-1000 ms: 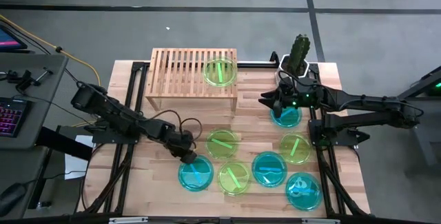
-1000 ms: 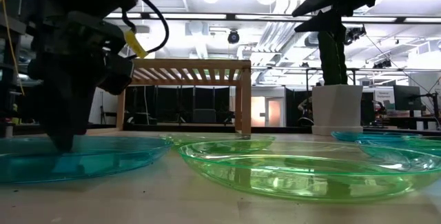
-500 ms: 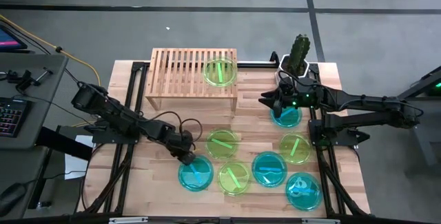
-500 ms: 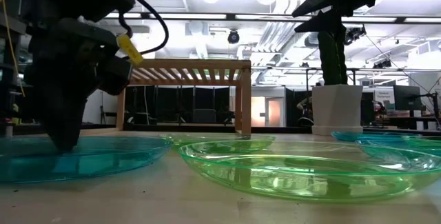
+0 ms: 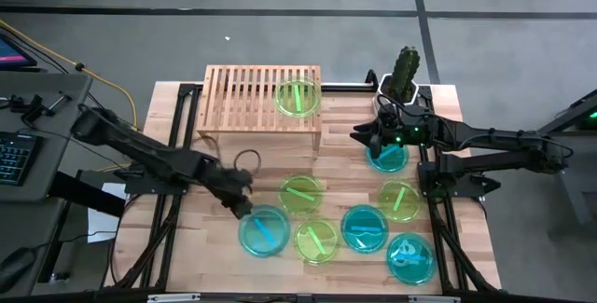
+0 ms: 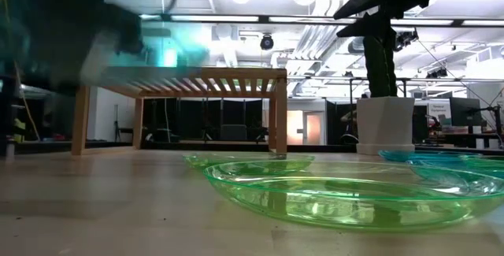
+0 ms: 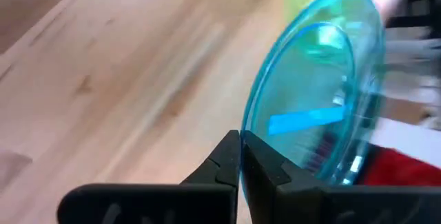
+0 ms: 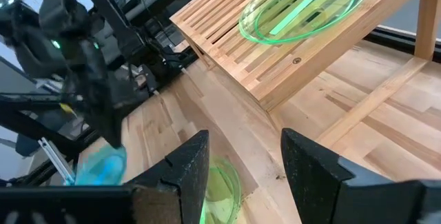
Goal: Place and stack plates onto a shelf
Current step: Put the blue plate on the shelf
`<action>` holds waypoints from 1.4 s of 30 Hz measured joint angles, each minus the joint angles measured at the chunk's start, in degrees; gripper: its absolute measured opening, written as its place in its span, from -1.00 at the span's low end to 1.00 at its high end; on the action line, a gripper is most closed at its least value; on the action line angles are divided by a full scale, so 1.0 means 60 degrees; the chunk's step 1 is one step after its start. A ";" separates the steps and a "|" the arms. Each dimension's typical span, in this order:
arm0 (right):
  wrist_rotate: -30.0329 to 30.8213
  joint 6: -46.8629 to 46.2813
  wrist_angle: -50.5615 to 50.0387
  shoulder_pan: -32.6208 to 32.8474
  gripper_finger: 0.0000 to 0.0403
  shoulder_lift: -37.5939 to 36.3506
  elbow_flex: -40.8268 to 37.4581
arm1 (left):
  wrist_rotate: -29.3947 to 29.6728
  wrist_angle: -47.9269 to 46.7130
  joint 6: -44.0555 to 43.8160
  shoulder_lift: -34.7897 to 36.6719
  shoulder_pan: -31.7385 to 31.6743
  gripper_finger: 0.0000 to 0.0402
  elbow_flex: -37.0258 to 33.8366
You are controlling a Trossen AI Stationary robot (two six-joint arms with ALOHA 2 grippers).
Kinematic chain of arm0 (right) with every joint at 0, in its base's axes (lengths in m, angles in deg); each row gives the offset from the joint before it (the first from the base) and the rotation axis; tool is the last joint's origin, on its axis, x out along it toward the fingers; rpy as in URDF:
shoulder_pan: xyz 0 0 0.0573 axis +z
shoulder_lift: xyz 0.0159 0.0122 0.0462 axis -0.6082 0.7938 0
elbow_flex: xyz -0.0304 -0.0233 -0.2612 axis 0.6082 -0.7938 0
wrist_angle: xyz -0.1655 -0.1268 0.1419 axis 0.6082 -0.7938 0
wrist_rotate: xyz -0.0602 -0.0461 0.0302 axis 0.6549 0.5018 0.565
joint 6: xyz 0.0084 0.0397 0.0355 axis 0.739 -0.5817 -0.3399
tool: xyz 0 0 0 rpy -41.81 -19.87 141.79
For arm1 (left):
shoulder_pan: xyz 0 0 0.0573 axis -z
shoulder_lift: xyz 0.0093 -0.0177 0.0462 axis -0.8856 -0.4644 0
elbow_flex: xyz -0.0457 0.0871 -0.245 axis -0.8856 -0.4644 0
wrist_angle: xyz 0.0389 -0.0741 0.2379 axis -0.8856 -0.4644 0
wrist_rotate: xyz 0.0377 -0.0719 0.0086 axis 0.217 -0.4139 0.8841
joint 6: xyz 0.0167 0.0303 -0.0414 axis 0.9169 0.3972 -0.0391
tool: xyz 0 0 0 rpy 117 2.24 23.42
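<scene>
Grey floor around a wood tabletop (image 5: pixel 215 247), desk with keyboard off to my left.

High view: my left gripper (image 5: pixel 241 207) sits at the upper-left edge of a cyan plate (image 5: pixel 264 231), pinching its rim. A second ago that plate lay flat and my left arm was bent nearer the shelf; now the arm is higher and the plate has tilted up. I judge the lift has begun. The shelf (image 5: pixel 252 107) holds one green plate (image 5: pixel 298 96) at its right end. Six more plates are on the table: three green (image 5: pixel 301 194), (image 5: pixel 315 241), (image 5: pixel 398 200), three cyan (image 5: pixel 364 227), (image 5: pixel 410 257), (image 5: pixel 387 157). My right gripper (image 5: pixel 371 138) hovers by the last one, next to the cactus pot (image 5: pixel 403 77), unchanged.

Low view: the cyan plate that filled the left foreground half a second ago is off the wood. Only a cyan smear (image 6: pixel 169 53) is up by the shelf top, with my left arm blurred around it. So the plate is airborne.

Left wrist view: fingers (image 7: pixel 224 162) pressed together on the cyan plate's rim, plate tilted steeply on edge over bare wood.

Right wrist view: my right fingers (image 8: pixel 189 162) are spread, holding nothing, looking at the green plate on the slats; the left arm with the cyan plate is far off.

Next, I reckon: carry the plate to the shelf, level it before release.
</scene>
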 joint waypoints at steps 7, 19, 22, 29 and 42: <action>0.0008 -0.0086 0.0004 0.0000 -0.19 0.0000 0.0000 | 0.0736 -0.0783 -0.0509 0.2850 -0.0664 -1.00 0.0330; 0.0907 -0.0095 0.0114 0.0000 -0.19 0.0262 0.0000 | 0.1545 -0.5877 0.4452 0.3848 -0.7159 -1.00 0.4878; 0.0904 -0.0307 0.0098 0.0000 -0.19 0.0306 0.0000 | 0.1422 -0.6761 0.5770 0.3428 -0.8870 -1.00 0.5579; 0.0882 -0.0501 0.0108 0.0000 -0.19 0.0306 0.0000 | 0.0017 -0.7666 0.8057 0.1959 -1.2064 -1.00 0.5610; 0.0741 -0.0918 0.0108 0.0004 -0.19 0.0302 0.0000 | -0.1506 -0.7615 0.9144 0.0275 -1.4371 -1.00 0.5628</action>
